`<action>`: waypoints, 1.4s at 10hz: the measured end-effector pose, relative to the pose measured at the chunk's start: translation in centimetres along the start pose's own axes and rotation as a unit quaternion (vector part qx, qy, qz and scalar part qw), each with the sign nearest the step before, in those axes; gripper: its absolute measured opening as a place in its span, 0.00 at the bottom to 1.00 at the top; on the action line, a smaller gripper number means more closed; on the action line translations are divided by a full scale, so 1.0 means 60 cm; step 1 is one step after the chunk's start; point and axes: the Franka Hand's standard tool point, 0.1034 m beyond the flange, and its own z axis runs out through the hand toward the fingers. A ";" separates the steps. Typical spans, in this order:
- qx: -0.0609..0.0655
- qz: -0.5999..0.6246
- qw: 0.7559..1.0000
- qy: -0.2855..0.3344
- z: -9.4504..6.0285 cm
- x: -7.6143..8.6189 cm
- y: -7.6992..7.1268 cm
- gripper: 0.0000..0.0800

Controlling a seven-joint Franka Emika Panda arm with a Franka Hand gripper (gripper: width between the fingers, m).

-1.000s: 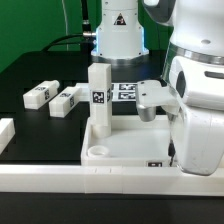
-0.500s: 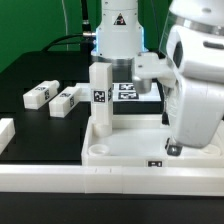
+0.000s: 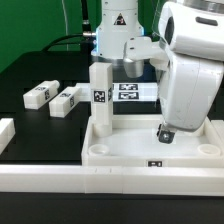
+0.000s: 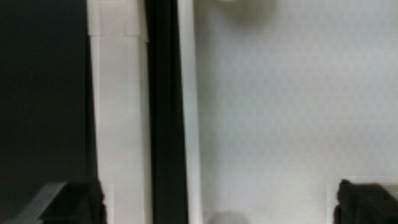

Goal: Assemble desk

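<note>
The desk top [image 3: 130, 146] is seen lying flat on the black tabletop [image 3: 50, 75], with its raised rim upward. At the desk top's rear corner on the exterior view's left, an upright leg [image 3: 99, 95] is stood in the socket, and a black-and-white tag is shown on its face. Two more legs are laid flat on the tabletop, apart from the desk top toward the exterior view's left: the outer loose leg [image 3: 38, 95] and, just beside it, the nearer loose leg [image 3: 66, 101]. The marker board [image 3: 130, 92] is seen behind the desk top, and a long white border rail [image 3: 100, 182] is set along its front.

The gripper [image 3: 166, 133] is raised above the desk top's end on the exterior view's right, clear of the floor. In the wrist view the gripper [image 4: 214, 200] is shown with its jaws spread wide, dark fingertips [image 4: 61, 200] at either side, and nothing is held between them.
</note>
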 end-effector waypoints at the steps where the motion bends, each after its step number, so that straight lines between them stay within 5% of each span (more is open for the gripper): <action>1: 0.000 0.001 1.000 0.000 0.001 0.000 0.000 0.81; 4: 0.005 0.062 0.998 0.001 0.005 -0.018 -0.002 0.81; 7: 0.032 0.261 0.965 -0.015 0.007 -0.053 -0.015 0.81; 12: 0.029 0.420 0.907 -0.020 0.009 -0.051 -0.016 0.81; 13: 0.050 0.477 0.877 -0.015 0.009 -0.066 -0.023 0.81; 14: 0.085 0.548 0.832 -0.012 0.012 -0.092 -0.035 0.81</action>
